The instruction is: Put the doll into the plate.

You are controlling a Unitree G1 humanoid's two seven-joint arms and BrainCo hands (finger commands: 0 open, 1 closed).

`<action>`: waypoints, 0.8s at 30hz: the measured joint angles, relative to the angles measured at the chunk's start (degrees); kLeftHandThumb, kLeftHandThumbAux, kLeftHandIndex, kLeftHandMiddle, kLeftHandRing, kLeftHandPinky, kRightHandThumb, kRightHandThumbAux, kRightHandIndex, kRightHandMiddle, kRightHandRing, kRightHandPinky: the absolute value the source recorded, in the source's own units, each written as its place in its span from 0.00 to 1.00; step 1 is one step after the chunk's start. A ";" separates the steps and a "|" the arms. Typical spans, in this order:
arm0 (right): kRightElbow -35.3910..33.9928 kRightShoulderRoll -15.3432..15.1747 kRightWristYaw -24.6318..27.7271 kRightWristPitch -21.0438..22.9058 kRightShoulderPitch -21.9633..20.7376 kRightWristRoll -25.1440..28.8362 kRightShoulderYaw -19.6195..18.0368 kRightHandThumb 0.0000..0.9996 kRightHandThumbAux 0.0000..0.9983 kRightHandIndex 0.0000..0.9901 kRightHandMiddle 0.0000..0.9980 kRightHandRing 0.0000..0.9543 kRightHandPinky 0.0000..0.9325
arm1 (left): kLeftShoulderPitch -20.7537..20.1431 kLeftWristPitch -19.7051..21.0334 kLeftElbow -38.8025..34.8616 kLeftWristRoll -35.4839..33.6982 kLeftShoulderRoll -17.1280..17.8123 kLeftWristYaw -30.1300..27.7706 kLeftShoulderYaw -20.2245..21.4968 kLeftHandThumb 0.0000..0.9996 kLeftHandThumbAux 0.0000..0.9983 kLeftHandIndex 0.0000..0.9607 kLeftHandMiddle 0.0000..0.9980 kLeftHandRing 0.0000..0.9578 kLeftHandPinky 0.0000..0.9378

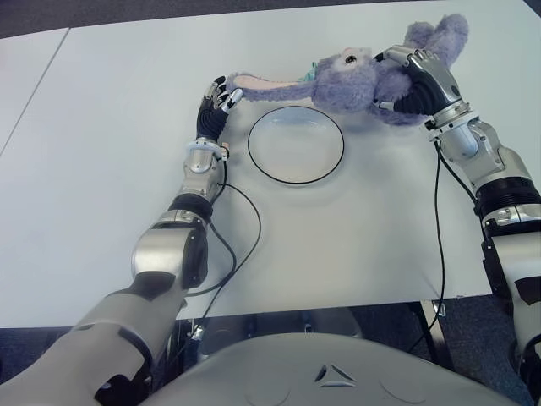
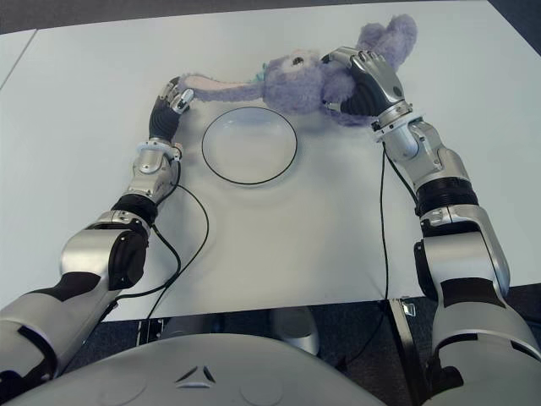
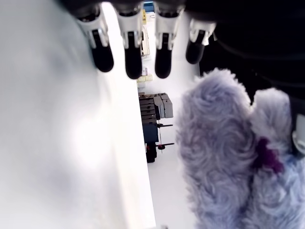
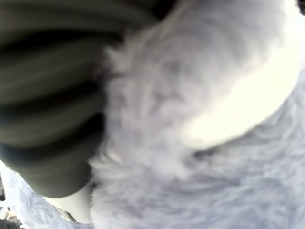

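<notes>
Right hand (image 1: 420, 83) closed on purple plush doll (image 1: 359, 78), held just beyond far right rim of plate (image 1: 296, 145). Left hand (image 1: 216, 100) seen beside plate's far left, fingers extended, nothing gripped, at tip of doll's long ear. Plate seen on white desk (image 1: 110, 161).

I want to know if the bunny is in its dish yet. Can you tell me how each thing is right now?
Plush bunny doll: lying on the table beyond the plate, not in it.
Plate: empty, flat on the table.
Right hand: shut on the doll's body.
Left hand: fingers straight, at the tip of the doll's long ear, holding nothing.
Table: bears everything.
</notes>
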 measured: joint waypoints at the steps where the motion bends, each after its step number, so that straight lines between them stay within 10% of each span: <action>1: -0.05 0.00 0.00 0.00 -0.03 0.00 -0.02 0.33 0.85 0.82 0.92 0.92 0.93 | 0.00 0.00 0.00 0.00 0.00 0.00 0.00 0.00 0.46 0.12 0.16 0.16 0.15; 24: -3.03 0.32 0.36 2.61 -2.73 -0.04 -0.94 0.29 0.84 0.81 0.89 0.90 0.91 | -0.01 0.01 0.00 0.47 0.04 0.00 -0.13 0.00 0.48 0.12 0.16 0.16 0.15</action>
